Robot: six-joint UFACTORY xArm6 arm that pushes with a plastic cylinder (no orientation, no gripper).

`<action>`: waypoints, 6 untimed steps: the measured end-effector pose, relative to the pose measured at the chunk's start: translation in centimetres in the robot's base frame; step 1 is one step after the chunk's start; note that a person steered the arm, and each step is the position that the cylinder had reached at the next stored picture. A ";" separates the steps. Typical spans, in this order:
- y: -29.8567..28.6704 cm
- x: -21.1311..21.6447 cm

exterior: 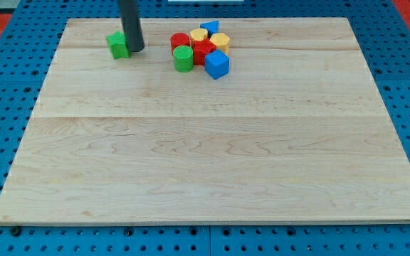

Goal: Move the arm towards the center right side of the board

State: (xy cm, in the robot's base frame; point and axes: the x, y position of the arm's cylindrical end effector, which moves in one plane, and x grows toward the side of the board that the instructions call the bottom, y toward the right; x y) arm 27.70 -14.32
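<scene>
A dark rod stands near the top-left corner of a pale wooden board [212, 156], my tip [135, 50] resting on the surface just to the view's right of a lone green block [119, 45], close enough that the two appear to touch. The rod carries no hand or clamp, so it grasps nothing; it simply stands upright against the block's side.

Further along the top edge, toward the middle of the board, a tight cluster of blocks sits well apart from the tip. It holds a green cylinder [184, 58] at the cluster's near left, a red cylinder [179, 41] behind it, a red block [203, 51] in the centre whose shape is hard to make out, two yellow blocks [198, 35] [221, 40], a blue block [210, 28] at the back, and a blue cube [217, 65] at the near right.

The centre of the board's right edge [390, 114], where the task sends the arm, lies far across the worktop from the tip. The board rests on a blue pegboard table [6, 107].
</scene>
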 end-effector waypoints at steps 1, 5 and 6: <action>0.2 3.0; 17.0 9.5; 26.3 9.5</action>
